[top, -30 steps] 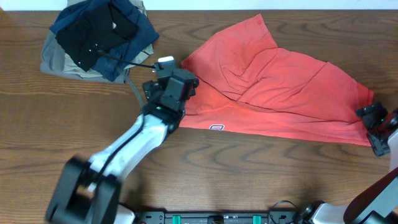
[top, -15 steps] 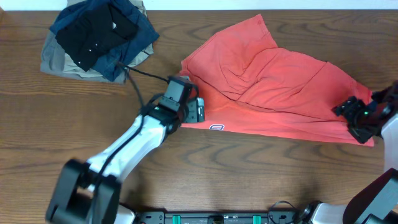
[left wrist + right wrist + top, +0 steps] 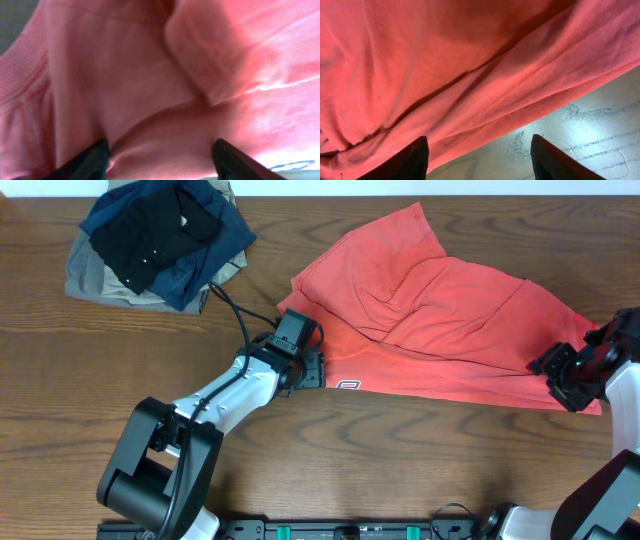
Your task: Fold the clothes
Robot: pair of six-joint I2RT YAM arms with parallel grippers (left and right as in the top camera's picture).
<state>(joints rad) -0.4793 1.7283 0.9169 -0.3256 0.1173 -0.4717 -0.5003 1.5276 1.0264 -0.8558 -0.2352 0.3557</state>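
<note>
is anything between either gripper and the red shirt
Nothing visible. The left gripper is at the red T-shirt, on its near-left edge, and the right gripper is at its right end. The dark clothes pile lies apart, far left.

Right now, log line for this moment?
coral-red cotton T-shirt: rumpled | left gripper: open over hem | right gripper: open over shirt edge

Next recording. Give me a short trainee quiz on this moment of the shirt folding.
1. True or false: the coral-red T-shirt is already folded into a neat rectangle.
2. The left gripper is at: A) the shirt's near left corner, B) the dark garment pile, C) the shirt's far edge.
3. Fill in: the right gripper is at the shirt's ____ end.
Key: 1 false; 2 A; 3 right.
</note>
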